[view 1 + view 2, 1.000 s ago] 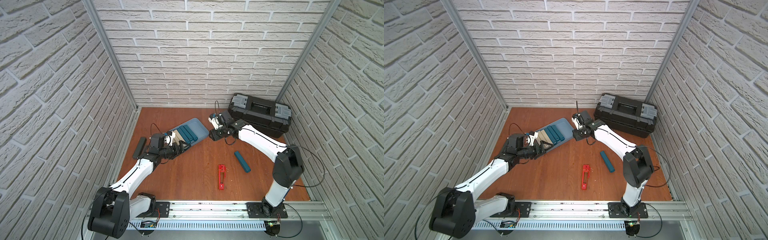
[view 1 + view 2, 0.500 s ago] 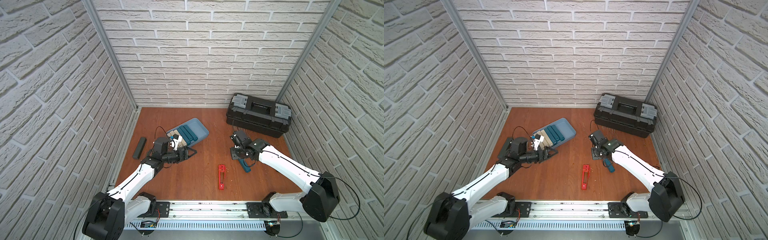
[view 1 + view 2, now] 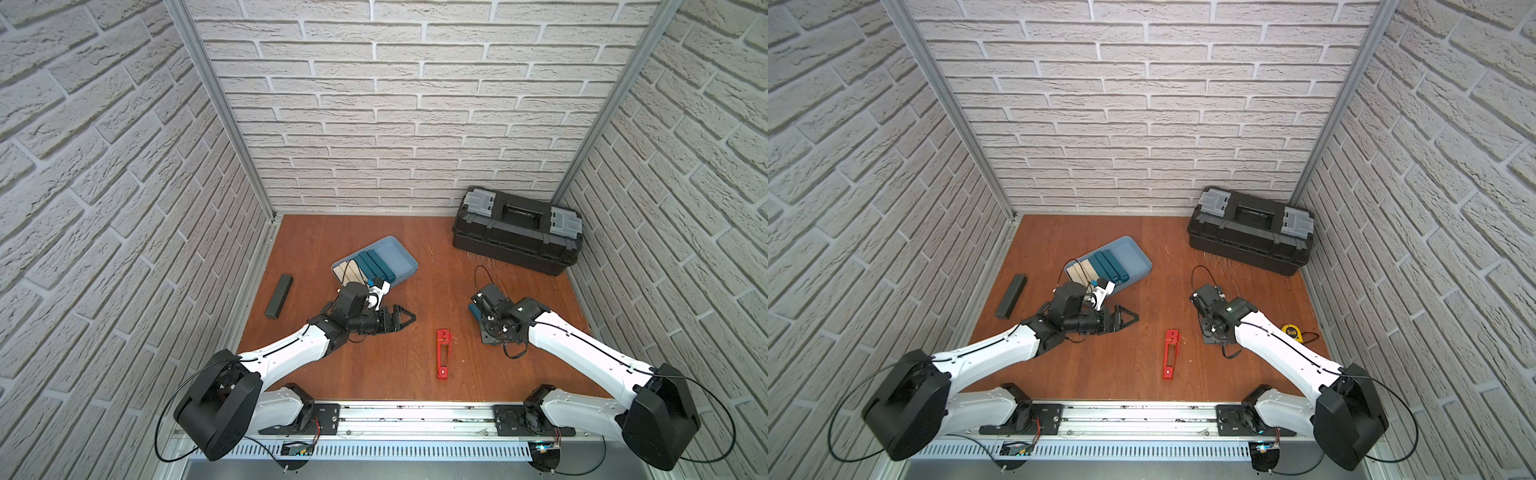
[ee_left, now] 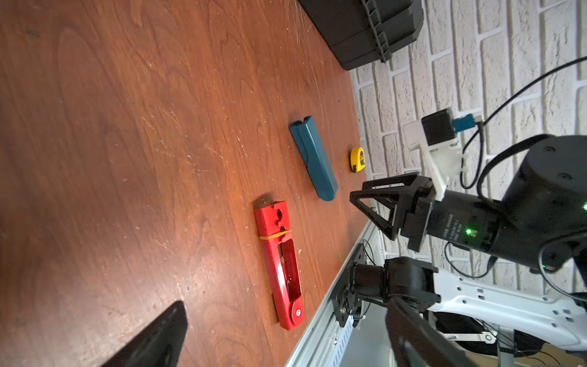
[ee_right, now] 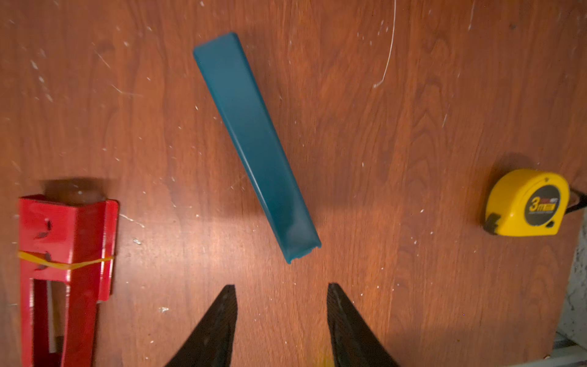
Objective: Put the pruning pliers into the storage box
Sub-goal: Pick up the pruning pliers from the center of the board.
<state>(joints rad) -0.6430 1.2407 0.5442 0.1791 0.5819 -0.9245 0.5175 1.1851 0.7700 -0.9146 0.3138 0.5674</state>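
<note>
- The right gripper [image 5: 280,286] hangs over the table, jaws partly spread and empty, just short of the near end of the loose teal pliers [image 5: 254,143]. The bar lies askew to the jaws, so a wrist twist seems needed.
- The red pliers [image 5: 63,254] flank it on one side and a yellow tape measure [image 5: 527,203] on the other, both clear.
- The left gripper [image 3: 405,319], spread wide and empty, points toward the red pliers. The storage box [image 3: 405,259] sits just behind it, holding the stored pliers [image 3: 365,268].
- In both top views the right wrist hides most of the loose teal pliers; the right wrist view shows them whole.
</note>
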